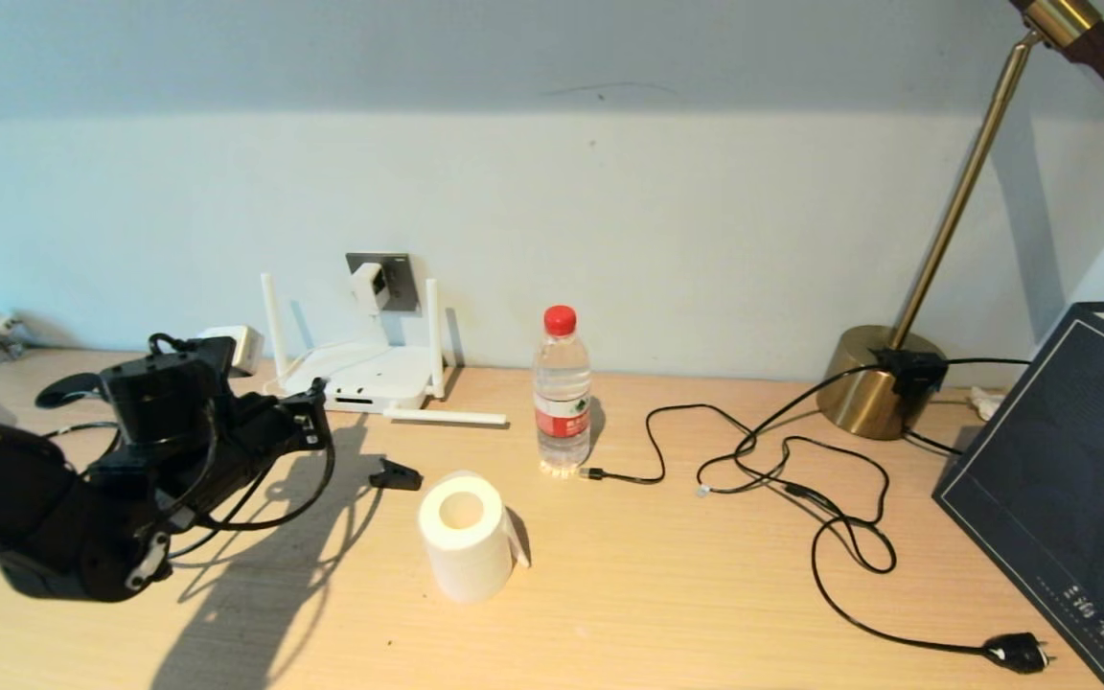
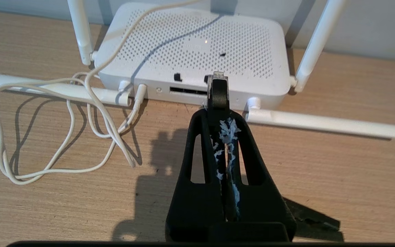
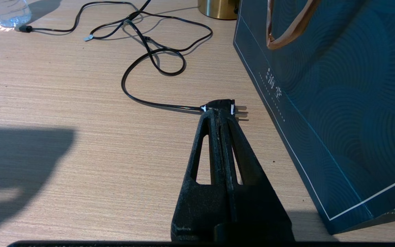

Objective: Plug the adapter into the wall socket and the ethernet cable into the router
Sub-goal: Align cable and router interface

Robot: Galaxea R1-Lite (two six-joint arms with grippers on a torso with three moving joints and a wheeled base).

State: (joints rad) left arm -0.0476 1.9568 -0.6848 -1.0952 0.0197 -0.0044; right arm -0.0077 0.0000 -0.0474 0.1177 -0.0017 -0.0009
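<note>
Head view first: the adapter [image 1: 370, 286] sits on the wall socket [image 1: 382, 280] up on the wall behind the router [image 1: 367, 378], so I'd call that half of the job done, though I can't confirm from here that it is fully seated. Its thin white cord [image 2: 46, 137] loops over the table [image 1: 667, 594] and runs to the router's port edge.

Now the second half. My left gripper [image 2: 218, 113] is pinched tight on the ethernet cable [image 2: 218, 91], with the clear clip connector sticking out past the fingertips. In the left wrist view that connector is still up in the air, short of the router's port edge, overlapping the dark slot only in the picture. Two antennas lie flat along the table either side, two stand up at the back.

My judgement: well past halfway, with only the final approach, push and click left. The line-up looks slightly to one side of the long slot, so I'd watch for snagging.

Right gripper [image 3: 221, 115] is idle with its fingers pressed together on nothing, hovering near the small black plug [image 3: 219, 104] beside the dark blue bag [image 3: 321, 85]. The water bottle [image 1: 562, 393] and paper roll [image 1: 466, 537] are well clear of the work.
</note>
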